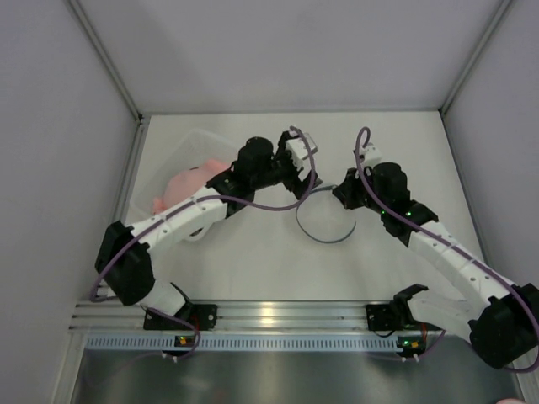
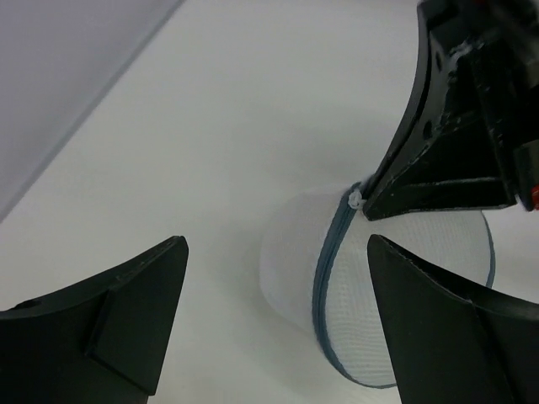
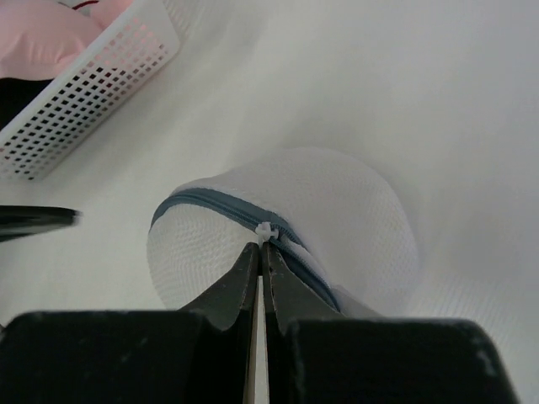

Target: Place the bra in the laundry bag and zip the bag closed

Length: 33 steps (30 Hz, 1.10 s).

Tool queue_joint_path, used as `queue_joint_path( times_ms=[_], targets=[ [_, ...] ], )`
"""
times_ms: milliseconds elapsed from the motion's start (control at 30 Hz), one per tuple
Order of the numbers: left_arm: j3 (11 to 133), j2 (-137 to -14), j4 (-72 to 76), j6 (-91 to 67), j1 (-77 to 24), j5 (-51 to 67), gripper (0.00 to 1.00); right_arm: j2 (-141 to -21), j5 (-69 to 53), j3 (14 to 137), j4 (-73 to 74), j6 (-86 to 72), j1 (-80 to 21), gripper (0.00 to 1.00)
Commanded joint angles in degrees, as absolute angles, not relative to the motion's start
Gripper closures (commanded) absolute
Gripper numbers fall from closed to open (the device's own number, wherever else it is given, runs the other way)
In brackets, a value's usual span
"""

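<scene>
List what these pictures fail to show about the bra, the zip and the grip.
- No view shows the bra; the laundry bag's white mesh hides any contents.
- The zip: left wrist view, the left gripper's finger covers part of it; right wrist view, it curves out of sight.
- The zipper pull: the right gripper's shut tips meet it; an actual pinch is unclear.
- Top view: the bag fades into the table; only its rim shows.
</scene>
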<state>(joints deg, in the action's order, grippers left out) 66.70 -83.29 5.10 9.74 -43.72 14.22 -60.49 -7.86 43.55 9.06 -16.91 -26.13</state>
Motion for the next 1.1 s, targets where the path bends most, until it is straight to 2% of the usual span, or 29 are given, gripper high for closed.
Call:
queue_joint_path(
  times_ms=[0,133,267,333,400,500,533,567,600,633,833,1067],
  targets=[
    [74.9,-91.5,-7.8,19.5,-43.4,25.3,0.08,-58.3,-9.6,46.7,8.5,-7.2,-26.6,1.00],
    [82.6,-99.8,-13.2,23.4,-43.3,27.4,0.09,-59.1,-12.3,46.1,7.5,-6.6,-26.6,1.00],
    [84.0,-101.3,-14.4,23.6,-43.3,31.8,0.09,-60.5,-13.1,47.2,7.1,-7.7,-26.5,1.00],
    [84.0,-102.1,-14.4,22.8,-43.3,33.0,0.13,-60.9,-13.2,47.4,6.9,-8.2,-26.5,1.00],
    [84.4,-102.8,-14.4,22.4,-43.3,33.5,0.22,-61.0,-13.6,47.9,6.9,-8.3,-26.6,1.00],
    [85.1,-104.7,-14.4,21.0,-43.3,37.2,0.45,-60.5,-13.5,48.0,6.4,-9.0,-26.6,1.00],
    [85.3,-105.3,-14.5,20.0,-43.3,37.9,0.71,-60.3,-12.8,48.2,6.7,-9.1,-26.6,1.00],
    [85.1,-105.4,-14.3,19.6,-43.3,37.7,0.81,-60.3,-11.0,48.4,7.0,-9.7,-26.6,1.00],
    [84.7,-105.4,-13.4,18.9,-43.3,36.9,0.97,-60.3,-9.7,48.6,8.3,-10.2,-26.5,1.00],
    [83.9,-104.9,-12.4,17.4,-43.3,35.9,1.00,-60.3,-8.6,49.0,9.0,-10.5,-26.5,1.00],
    [73.1,-97.6,-1.9,14.5,-43.1,30.8,1.00,-60.3,-1.5,51.1,14.9,-14.4,-25.9,1.00],
    [64.4,-91.5,-0.4,12.6,-42.8,25.6,1.00,-58.7,2.0,50.2,16.4,-20.0,-22.9,1.00]
  ],
)
